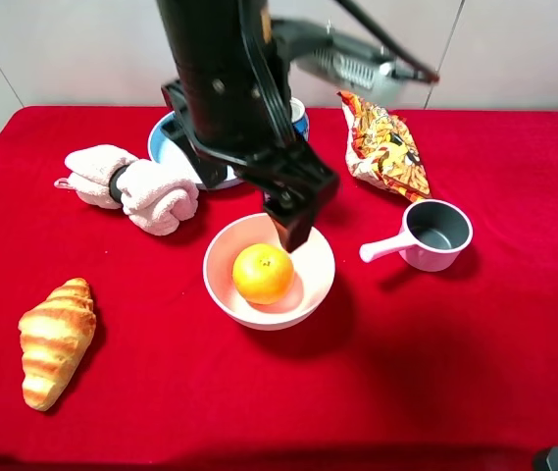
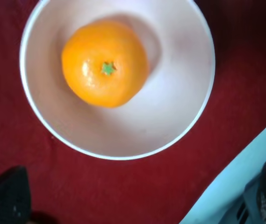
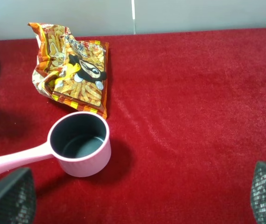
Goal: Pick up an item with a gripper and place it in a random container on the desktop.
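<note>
The orange (image 1: 262, 273) lies inside the pink bowl (image 1: 316, 280), stem up and a little left of the bowl's middle, resting against the inner wall. By the look of it the placing is done, and only the withdrawal remains. The left gripper (image 1: 293, 221) hangs over the far rim of the bowl, and in its wrist view the two fingers stand wide apart with nothing between them, so it is open and clear of the fruit. Its lower tip hovers well above the rim. If the arm sank well down before pulling away, a finger could catch the rim, drag or tip the bowl on the red desktop (image 1: 455, 373), and roll the orange out. A retreat towards the far left would also pass over the blue plate (image 1: 166, 147) and the rolled white towel (image 1: 136, 186), which sit close by. The right gripper (image 3: 137, 196) is also spread open and empty, held above the cloth near the pink handled cup (image 3: 80, 144) and the snack bag (image 3: 74, 70). It is well apart from the bowl, so it is little threat unless it swings left.
</note>
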`<move>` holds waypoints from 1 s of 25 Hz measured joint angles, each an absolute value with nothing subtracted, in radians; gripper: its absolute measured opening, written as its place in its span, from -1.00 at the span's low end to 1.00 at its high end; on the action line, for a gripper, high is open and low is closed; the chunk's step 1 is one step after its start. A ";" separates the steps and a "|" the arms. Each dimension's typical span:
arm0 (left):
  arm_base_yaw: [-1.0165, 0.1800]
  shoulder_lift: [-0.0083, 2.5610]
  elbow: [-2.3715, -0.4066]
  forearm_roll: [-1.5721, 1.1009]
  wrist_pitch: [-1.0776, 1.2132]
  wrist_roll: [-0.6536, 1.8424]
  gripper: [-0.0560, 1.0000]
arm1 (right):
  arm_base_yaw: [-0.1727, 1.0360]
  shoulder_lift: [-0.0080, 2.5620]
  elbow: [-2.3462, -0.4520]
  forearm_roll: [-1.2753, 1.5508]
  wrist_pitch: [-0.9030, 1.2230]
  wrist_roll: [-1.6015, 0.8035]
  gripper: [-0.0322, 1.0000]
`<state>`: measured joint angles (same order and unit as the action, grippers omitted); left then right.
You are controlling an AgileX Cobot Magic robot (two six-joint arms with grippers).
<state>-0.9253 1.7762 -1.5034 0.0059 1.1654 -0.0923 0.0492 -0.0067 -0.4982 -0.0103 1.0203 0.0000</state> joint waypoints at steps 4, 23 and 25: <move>-0.925 1.718 -1.503 0.034 1.167 -0.089 0.92 | 0.049 -0.007 -0.498 -0.010 1.020 0.000 0.41; -0.925 1.289 -1.230 0.050 1.169 -0.087 0.92 | 0.049 -0.007 -0.498 -0.010 1.020 0.000 0.41; -0.925 1.223 -1.174 0.050 1.169 -0.087 0.92 | 0.049 -0.007 -0.498 -0.010 1.020 0.000 0.41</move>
